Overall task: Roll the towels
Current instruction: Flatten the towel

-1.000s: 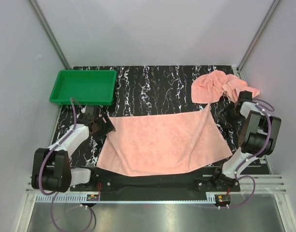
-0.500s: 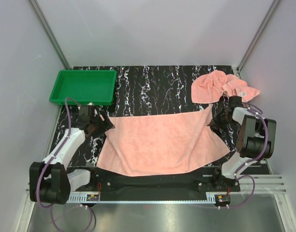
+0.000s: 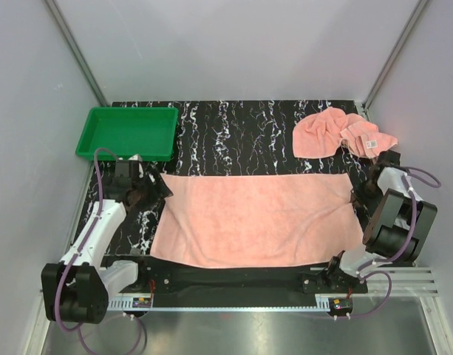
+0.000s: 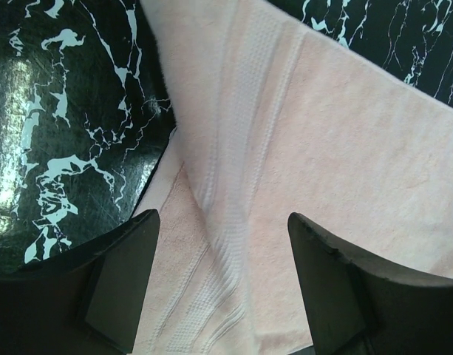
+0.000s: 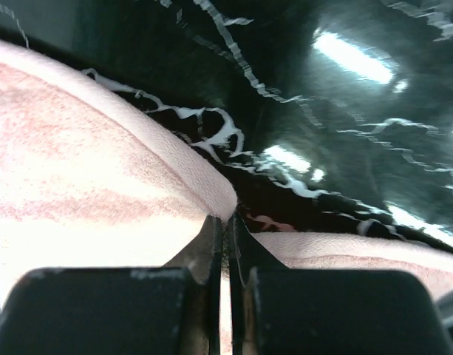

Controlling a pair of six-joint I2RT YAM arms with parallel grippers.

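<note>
Since a second ago the folded-over corner of the flat towel (image 3: 256,218) has been drawn out. The sheet now lies spread on the counter (image 3: 233,140), starting just past the near right corner of the tray (image 3: 159,151) and running well away from it to the right. The right tool (image 3: 357,194) stood apart then and is now together, clamped on the cloth's edge at the end away from the tray. The left tool (image 3: 154,191) hangs just nearside of the tray with its fingers (image 4: 123,281) wide apart. They straddle the towel corner closest to the tray, with woven stripes showing between them. The crumpled towel (image 3: 329,132) sits well right of the tray and level with it, its white label up.
</note>
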